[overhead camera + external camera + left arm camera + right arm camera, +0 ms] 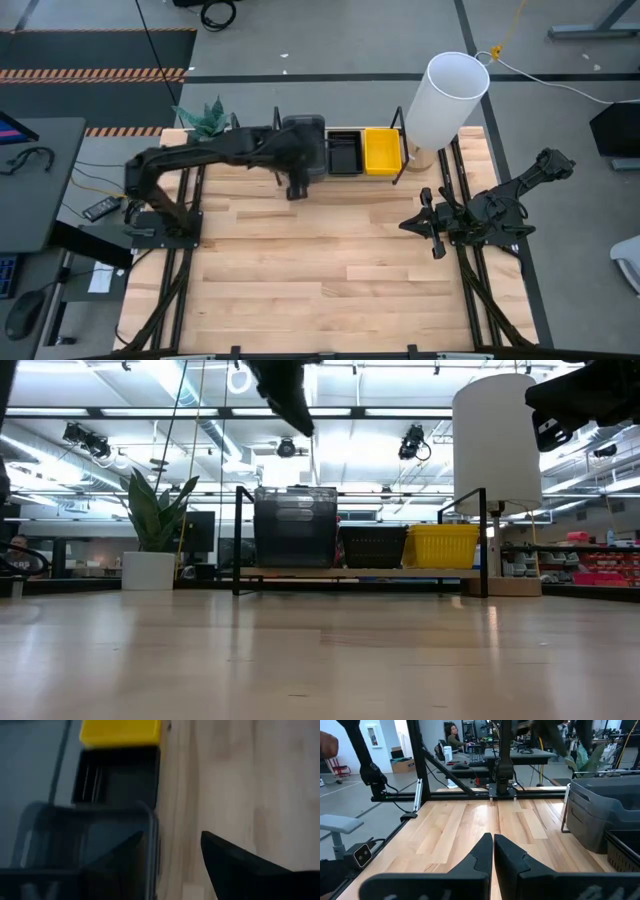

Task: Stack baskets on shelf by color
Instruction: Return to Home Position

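Note:
The shelf point(360, 572) stands at the table's far edge on thin black uprights. On it, from left to right, sit a stack of smoky-grey baskets point(295, 525), a black perforated basket point(373, 547) and a yellow basket point(440, 545). My left gripper point(172, 837) is open and hovers high above the near right corner of the grey stack point(75, 835), with the black basket point(117, 775) and the yellow basket point(120, 732) beyond it. My right gripper point(493, 840) is shut and waits over the table's right side point(405, 225), holding nothing.
A tall white cylinder point(445, 95) stands at the shelf's right end. A potted plant point(205, 118) sits at the table's far left corner. Bare wooden tabletop point(320, 270) stretches between the two arm bases on the near side of the shelf.

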Available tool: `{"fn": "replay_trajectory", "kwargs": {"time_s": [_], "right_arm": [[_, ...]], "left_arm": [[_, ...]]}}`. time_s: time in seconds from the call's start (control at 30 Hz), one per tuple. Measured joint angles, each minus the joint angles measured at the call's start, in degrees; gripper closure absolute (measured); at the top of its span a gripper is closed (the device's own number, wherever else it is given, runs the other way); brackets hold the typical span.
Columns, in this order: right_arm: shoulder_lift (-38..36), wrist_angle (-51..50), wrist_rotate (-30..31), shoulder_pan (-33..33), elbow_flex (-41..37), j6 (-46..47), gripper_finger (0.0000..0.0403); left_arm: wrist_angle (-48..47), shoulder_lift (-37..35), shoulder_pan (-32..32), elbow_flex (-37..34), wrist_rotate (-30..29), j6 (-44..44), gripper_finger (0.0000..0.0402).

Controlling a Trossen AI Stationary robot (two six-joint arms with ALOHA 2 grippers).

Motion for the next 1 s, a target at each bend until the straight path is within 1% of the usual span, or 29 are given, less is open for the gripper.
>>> {"fn": "replay_trajectory", "kwargs": {"time_s": [0.1,0.23,0.4,0.63,0.73,0.83,0.93,1.0], "right_arm": [[0.0,0.0,0.0,0.0,0.0,0.0,0.0380],[0.0,0.1,0.0,0.0,0.0,0.0,0.0380],[0.0,0.1,0.0,0.0,0.0,0.0,0.0380],[0.0,0.5,0.0,0.0,0.0,0.0,0.0380],[0.0,0.6,0.0,0.0,0.0,0.0,0.0380],[0.0,0.9,0.0,0.0,0.0,0.0,0.0380],[0.0,0.9,0.0,0.0,0.0,0.0,0.0380],[0.0,0.9,0.0,0.0,0.0,0.0,0.0380]], "left_arm": [[7.9,-5.7,-1.1,-8.9,0.8,-0.4,0.0210],[18.7,-13.3,-2.7,-22.0,1.3,-3.7,0.0221],[31.5,-20.9,-5.4,-36.5,1.4,-5.9,0.0232],[57.5,-30.8,-7.8,-55.3,1.4,-3.5,0.0249],[67.1,-35.7,-9.3,-62.6,1.4,-2.6,0.0258],[72.4,-41.1,-11.4,-68.2,1.4,-2.2,0.0259],[74.4,-46.3,-13.6,-72.1,1.4,-2.2,0.0259],[74.2,-48.8,-14.7,-73.4,1.4,-3.4,0.0257]]}}
